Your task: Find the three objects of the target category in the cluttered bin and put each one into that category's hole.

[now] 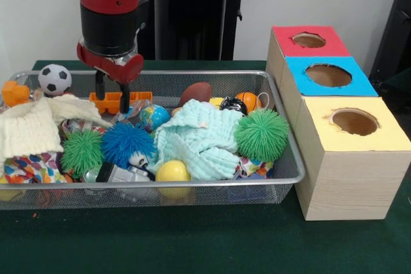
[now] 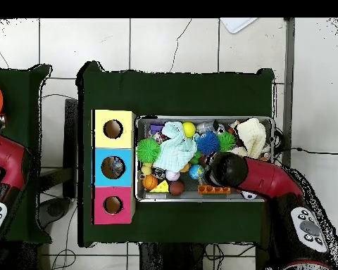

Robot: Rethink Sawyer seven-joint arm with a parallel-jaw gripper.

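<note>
Green table cloth under all. Black 2-finger gripper (image 1: 112, 89), fingers spread and holding nothing, hangs upper left over the flat orange plastic block (image 1: 120, 101). Risk, judged: fingers snag the cream knitted cloth (image 1: 38, 123). Silver wire-mesh bin (image 1: 286, 178), centre frame, holds balls, cloths, toys. 3 holed boxes (image 1: 350, 158) right, the blue one with something inside.

arm (image 1: 109, 4): reaching down, near vertical | hand (image 1: 110, 92): pointing down, fingers parted, empty
</note>
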